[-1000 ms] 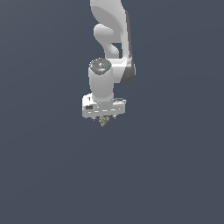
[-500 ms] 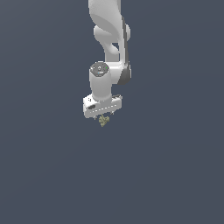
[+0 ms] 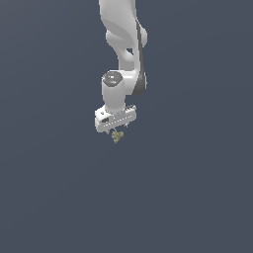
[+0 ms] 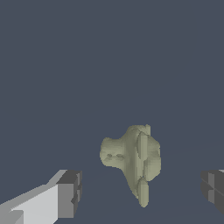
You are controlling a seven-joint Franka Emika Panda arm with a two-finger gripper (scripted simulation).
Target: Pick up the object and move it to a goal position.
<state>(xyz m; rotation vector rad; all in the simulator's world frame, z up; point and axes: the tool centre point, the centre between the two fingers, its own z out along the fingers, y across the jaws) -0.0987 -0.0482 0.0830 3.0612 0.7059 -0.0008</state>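
The object [image 4: 131,159] is a small lumpy olive-tan thing. In the wrist view it sits between my two dark fingertips [image 4: 70,192], with a clear gap on each side. My gripper [image 4: 142,190] is open and touches nothing. Seen from the exterior view, the white gripper [image 3: 117,130] points downward with the object [image 3: 116,137] directly under its fingers. Whether the object rests on the ground cannot be told.
Flat, uniform dark blue-grey ground fills both views. The white arm [image 3: 123,44] rises from the gripper to the top edge of the exterior view.
The arm's upper links and hand have stayed nearly in place, with the wrist turned a little. The object stays in the same spot under the gripper.
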